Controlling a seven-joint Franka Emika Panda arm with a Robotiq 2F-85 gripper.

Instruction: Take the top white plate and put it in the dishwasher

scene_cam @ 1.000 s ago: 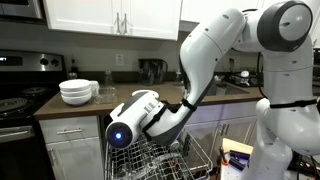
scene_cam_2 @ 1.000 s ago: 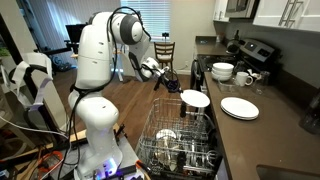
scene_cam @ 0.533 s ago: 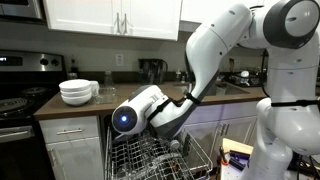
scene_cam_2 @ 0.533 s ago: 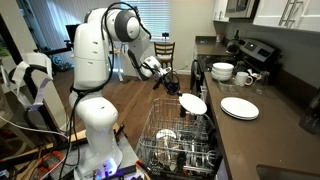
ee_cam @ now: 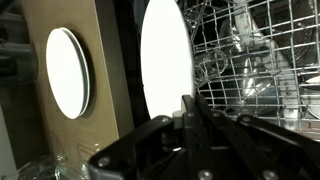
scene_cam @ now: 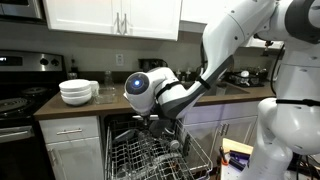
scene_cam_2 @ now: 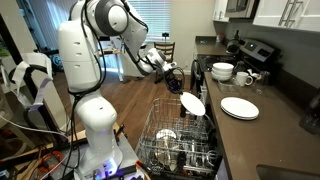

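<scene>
The hand (scene_cam_2: 182, 93) pinches the top white plate (scene_cam_2: 195, 104) by its rim, its fingers pressed onto the edge. The plate hangs in the air in the middle of the frame, above the wire rack of the open dishwasher (scene_cam_2: 175, 150). It is tilted, with its high edge at the hand, toward the upper left, and its low edge toward the lower right. In the wrist view it stands on edge, long axis running top to bottom.

One plate is in the hand. More white plates lie stacked flat on the bench (scene_cam_2: 262, 135) at the right. A stack of white bowls (scene_cam_2: 222, 71) sits higher in the frame; I cannot tell how many.
</scene>
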